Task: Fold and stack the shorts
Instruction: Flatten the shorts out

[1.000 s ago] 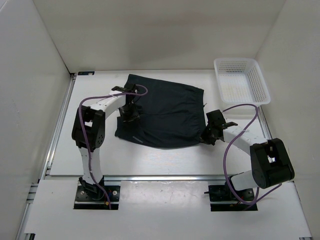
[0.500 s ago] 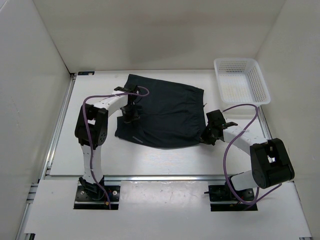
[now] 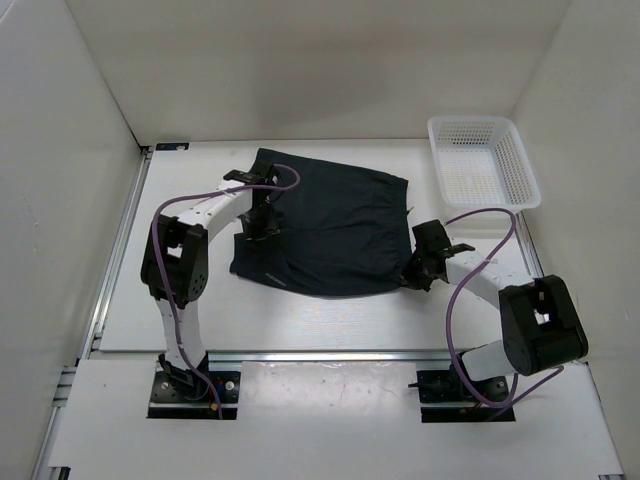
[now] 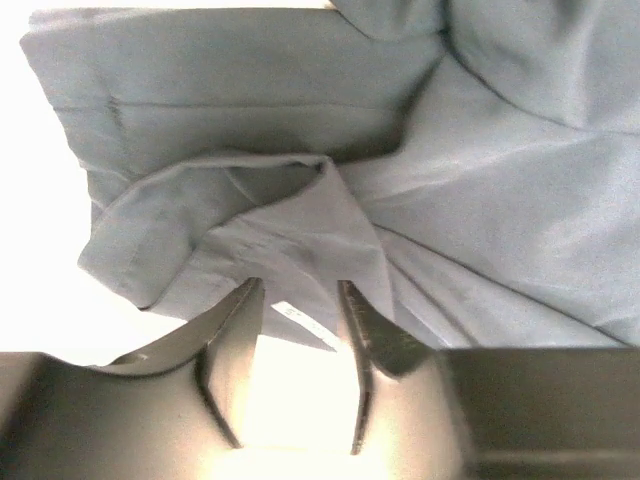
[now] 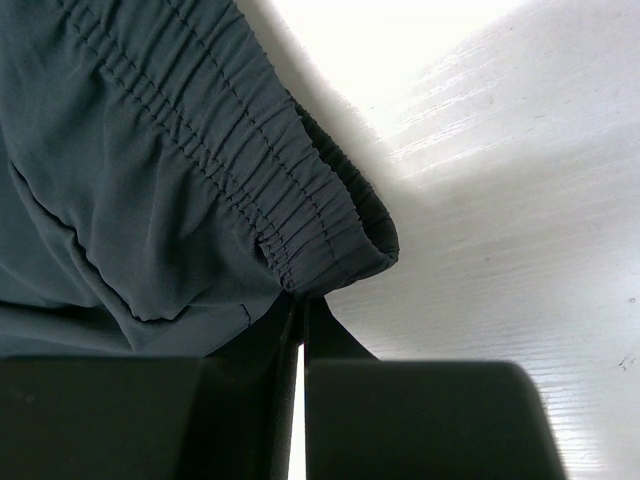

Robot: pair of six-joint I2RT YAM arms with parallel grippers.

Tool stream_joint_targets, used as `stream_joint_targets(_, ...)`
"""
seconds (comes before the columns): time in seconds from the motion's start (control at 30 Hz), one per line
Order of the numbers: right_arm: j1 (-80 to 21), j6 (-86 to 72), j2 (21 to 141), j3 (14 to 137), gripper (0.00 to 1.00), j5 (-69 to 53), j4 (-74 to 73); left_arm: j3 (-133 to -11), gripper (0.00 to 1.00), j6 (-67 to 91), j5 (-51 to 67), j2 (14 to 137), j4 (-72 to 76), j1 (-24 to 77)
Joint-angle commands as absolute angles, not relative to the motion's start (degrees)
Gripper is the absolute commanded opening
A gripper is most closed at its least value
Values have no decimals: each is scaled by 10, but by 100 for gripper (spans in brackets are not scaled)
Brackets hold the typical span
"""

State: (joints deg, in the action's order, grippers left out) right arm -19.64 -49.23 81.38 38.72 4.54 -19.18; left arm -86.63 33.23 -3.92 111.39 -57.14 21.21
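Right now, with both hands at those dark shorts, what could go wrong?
1. The right hand is shut on the shorts at just a corner of the elastic waistband, so a pull could probably slip it free.
2. The left hand stands open at a bunched fold. If it closes there, it might catch only one layer and leave a crooked fold.

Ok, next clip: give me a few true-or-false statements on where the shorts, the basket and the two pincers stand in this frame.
1. The shorts lie spread on the table. True.
2. The basket holds the shorts. False: it stands apart from them, at the far right of the table.
3. The left pincer has its jaws apart over a fold of the fabric. True.
4. The right pincer is wide open. False: it is shut at the corner of the waistband.
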Motion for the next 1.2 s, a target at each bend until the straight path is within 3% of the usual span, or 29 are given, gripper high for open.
stream_joint_targets(0.0, -200, -486, 823, 395, 0, 55, -204, -864, 55, 315, -33, 1093, -570, 239)
stream_joint_targets(0.73, -200, -486, 823, 395, 0, 55, -204, -828, 51, 325, -39, 1131, -552, 257)
stream_joint_targets(0.9, -200, -486, 823, 395, 0, 55, -204, -828, 31, 325, -39, 1138, -552, 257)
stream_joint_targets(0.93, -200, -486, 823, 395, 0, 55, -204, -828, 18, 325, -39, 1138, -552, 257)
stream_joint_targets(0.97, -200, -486, 823, 395, 0, 55, -204, -828, 13, 325, -39, 1131, -552, 257)
stream_joint_targets(1.17, -200, -486, 823, 395, 0, 55, -204, -833, 10, 330, -55, 1080, -599, 257)
